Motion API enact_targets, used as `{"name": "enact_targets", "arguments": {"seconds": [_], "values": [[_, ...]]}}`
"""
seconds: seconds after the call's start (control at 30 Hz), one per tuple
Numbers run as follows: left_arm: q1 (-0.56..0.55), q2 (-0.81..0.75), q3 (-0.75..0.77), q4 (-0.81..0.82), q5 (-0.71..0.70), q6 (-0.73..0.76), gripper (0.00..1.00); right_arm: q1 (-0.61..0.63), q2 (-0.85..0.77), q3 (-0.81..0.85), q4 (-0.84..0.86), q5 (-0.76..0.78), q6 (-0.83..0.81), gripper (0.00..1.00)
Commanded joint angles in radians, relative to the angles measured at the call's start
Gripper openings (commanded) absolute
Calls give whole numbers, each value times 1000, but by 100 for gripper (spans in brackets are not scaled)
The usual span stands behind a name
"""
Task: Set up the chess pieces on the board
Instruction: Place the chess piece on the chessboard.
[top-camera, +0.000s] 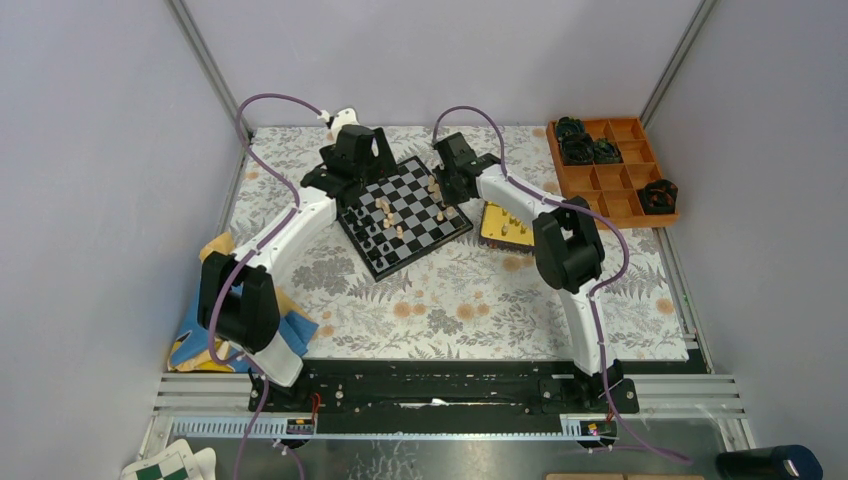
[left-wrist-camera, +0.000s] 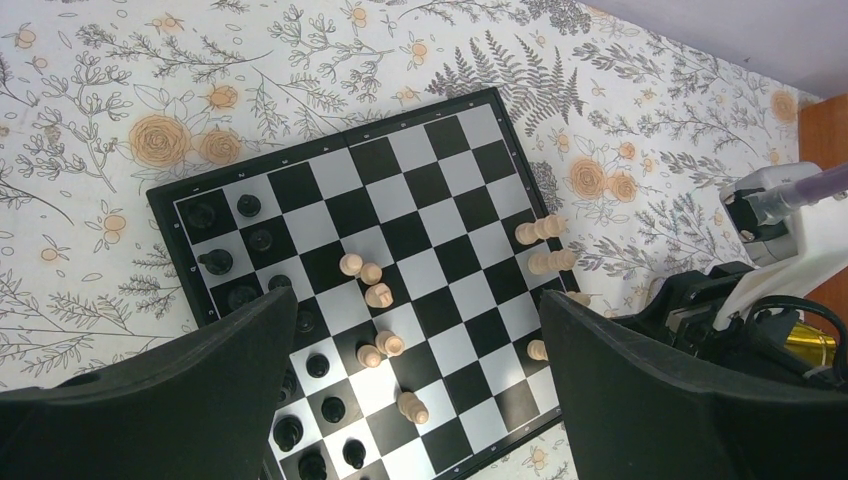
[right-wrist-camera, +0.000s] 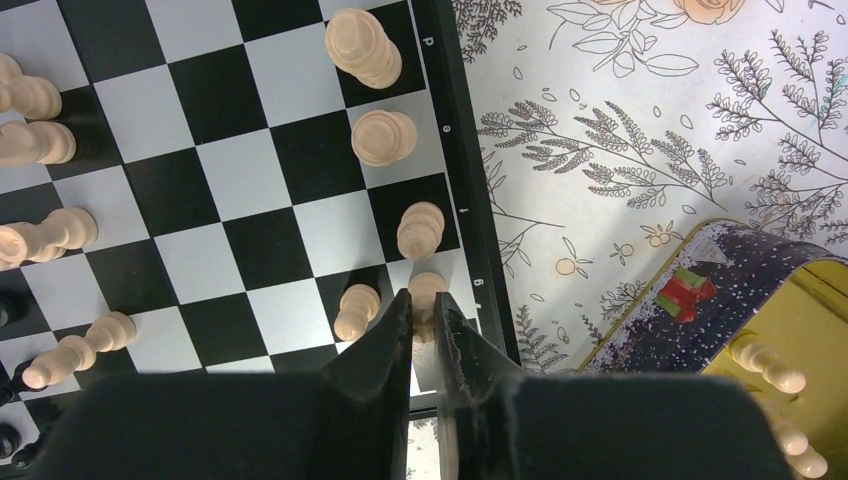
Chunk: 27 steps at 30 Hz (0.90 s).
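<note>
The black-and-grey board (top-camera: 425, 222) lies tilted at the middle back of the table. Black pieces (left-wrist-camera: 215, 262) stand along its one side, and tan pieces (left-wrist-camera: 378, 295) are scattered in the middle. More tan pieces (right-wrist-camera: 380, 137) stand along the opposite edge. My left gripper (left-wrist-camera: 415, 330) hangs wide open and empty above the board (left-wrist-camera: 420, 190). My right gripper (right-wrist-camera: 422, 305) is shut on a tan piece (right-wrist-camera: 428, 288) at the board's edge row (right-wrist-camera: 250, 170), next to another tan piece (right-wrist-camera: 356, 310).
A gold tin (top-camera: 503, 228) with tan pieces (right-wrist-camera: 765, 365) in it lies just right of the board. An orange compartment tray (top-camera: 610, 170) with bulky black objects stands at the back right. A blue-and-yellow cloth (top-camera: 200, 330) lies at the left edge. Grey walls enclose the floral mat.
</note>
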Motion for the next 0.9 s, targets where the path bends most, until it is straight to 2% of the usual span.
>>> {"name": "enact_targets", "arguments": {"seconds": [0.0, 0.13, 0.3, 0.87], "values": [[11, 16, 4, 30, 2, -3, 99, 11, 0, 34, 6, -19, -12, 17], [12, 18, 4, 30, 3, -3, 99, 11, -4, 30, 12, -19, -14, 28], [11, 14, 0, 31, 0, -3, 99, 11, -17, 29, 20, -21, -13, 35], [12, -26, 33, 22, 37, 17, 99, 15, -98, 33, 37, -22, -13, 38]]}}
